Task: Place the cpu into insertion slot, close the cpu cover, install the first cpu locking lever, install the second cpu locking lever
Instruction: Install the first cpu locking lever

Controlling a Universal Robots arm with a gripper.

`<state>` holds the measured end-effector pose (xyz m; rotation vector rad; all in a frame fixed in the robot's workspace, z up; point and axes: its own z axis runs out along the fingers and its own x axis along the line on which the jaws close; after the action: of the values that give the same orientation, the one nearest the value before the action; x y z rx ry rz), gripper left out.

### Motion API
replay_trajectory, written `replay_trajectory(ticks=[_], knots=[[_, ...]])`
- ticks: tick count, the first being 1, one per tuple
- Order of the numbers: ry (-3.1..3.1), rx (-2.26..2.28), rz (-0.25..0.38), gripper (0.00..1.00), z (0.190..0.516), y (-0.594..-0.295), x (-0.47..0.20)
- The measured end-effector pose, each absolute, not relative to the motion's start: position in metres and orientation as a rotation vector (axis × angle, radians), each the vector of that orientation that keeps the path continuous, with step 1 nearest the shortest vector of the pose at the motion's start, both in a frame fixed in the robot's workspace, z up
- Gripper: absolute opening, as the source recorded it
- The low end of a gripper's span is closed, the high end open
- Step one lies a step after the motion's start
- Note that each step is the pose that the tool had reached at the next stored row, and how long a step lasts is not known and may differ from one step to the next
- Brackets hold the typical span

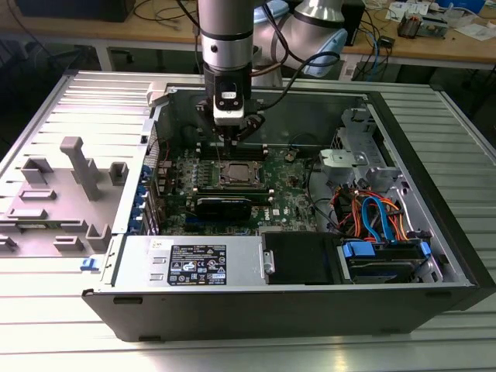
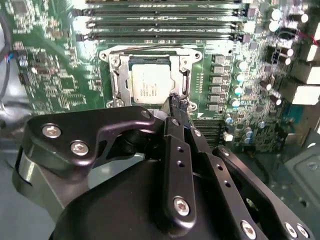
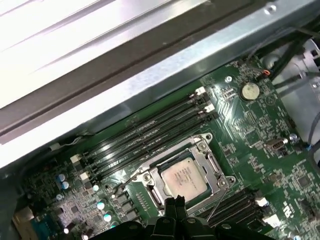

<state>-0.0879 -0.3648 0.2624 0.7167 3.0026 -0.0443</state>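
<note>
Within the cpu cover [image 2: 121, 80] lies the grey cpu [image 2: 150, 86]

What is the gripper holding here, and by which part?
Nothing that shows. The gripper is shut and empty, its tips by the edge of the cpu cover, which lies over the cpu.
</note>
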Motion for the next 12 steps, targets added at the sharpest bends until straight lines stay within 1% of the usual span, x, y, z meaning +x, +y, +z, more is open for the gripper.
replay_trajectory(ticks=[4, 5, 6, 12], knots=[[3.037, 0.546, -0.035, 0.11, 0.2623, -0.3648, -0.0879], [3.047, 0.523, -0.006, 0.11, 0.2622, -0.3648, -0.0879], [3.053, 0.512, 0.000, 0.11, 0.2623, -0.3648, -0.0879], [3.084, 0.347, 0.003, 0.11, 0.2620, -0.3648, -0.0880]])
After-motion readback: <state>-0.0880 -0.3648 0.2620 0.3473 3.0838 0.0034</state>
